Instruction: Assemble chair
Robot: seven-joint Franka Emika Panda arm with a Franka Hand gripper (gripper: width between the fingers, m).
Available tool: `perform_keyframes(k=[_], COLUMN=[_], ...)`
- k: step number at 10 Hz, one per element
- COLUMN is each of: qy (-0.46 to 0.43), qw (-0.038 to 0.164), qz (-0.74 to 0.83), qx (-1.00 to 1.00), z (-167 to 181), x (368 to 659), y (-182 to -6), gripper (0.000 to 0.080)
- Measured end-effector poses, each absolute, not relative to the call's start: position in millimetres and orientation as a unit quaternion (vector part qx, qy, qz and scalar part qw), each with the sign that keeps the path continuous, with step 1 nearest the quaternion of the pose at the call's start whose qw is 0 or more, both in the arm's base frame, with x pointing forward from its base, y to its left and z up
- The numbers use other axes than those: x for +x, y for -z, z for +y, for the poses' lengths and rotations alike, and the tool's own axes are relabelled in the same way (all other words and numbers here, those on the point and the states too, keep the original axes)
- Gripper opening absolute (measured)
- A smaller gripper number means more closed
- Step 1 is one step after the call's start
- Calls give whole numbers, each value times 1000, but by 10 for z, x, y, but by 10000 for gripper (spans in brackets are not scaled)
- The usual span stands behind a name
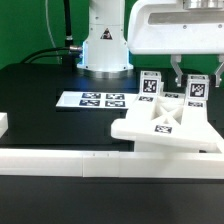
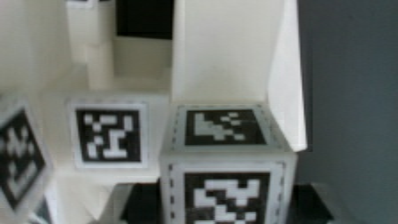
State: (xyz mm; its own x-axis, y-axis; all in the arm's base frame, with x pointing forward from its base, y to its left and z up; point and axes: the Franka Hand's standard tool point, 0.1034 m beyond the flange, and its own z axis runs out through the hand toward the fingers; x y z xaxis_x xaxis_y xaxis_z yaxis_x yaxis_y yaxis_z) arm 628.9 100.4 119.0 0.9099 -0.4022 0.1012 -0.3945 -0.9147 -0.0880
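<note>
The chair parts (image 1: 165, 125) sit bunched on the dark surface (image 1: 40, 90) toward the exterior view's right, pushed up against the long white border rail (image 1: 60, 160) that runs along the near edge. What reads most clearly is a flat white slab lying tilted across the pile with a square tag on its upper face. Behind it stand two cube-ended legs, one (image 1: 149, 86) nearer the middle and one (image 1: 197, 88) nearer the right edge, each showing a black-and-white tag. How the pieces under the slab join, or whether they join at all, is hidden by the slab itself.

The hand (image 1: 185, 73) hangs over the pile, with a finger on each side of the right-hand leg. Its fingers (image 1: 176, 72) are grey and thin, and their tips drop behind the tagged cubes, so whether they pinch anything or merely stand part open cannot be told. The arm's upper body is cut off by the top of the frame.

The wrist view is blurred and crowded: a tagged cube end (image 2: 226, 150) fills the middle, another tagged face (image 2: 111, 132) stands beside it, and white panels rise behind. The fingertips show at the bottom edge there.

The marker board (image 1: 92, 101) lies flat near the robot's base (image 1: 105, 50).
</note>
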Motion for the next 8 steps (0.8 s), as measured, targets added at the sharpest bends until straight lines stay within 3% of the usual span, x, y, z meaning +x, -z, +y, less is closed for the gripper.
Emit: perform_keyframes(k=[8], qy=[54], qw=[59], qz=[485], qx=[-871], z=[996], x=[6296], y=[-1188], gripper=[285])
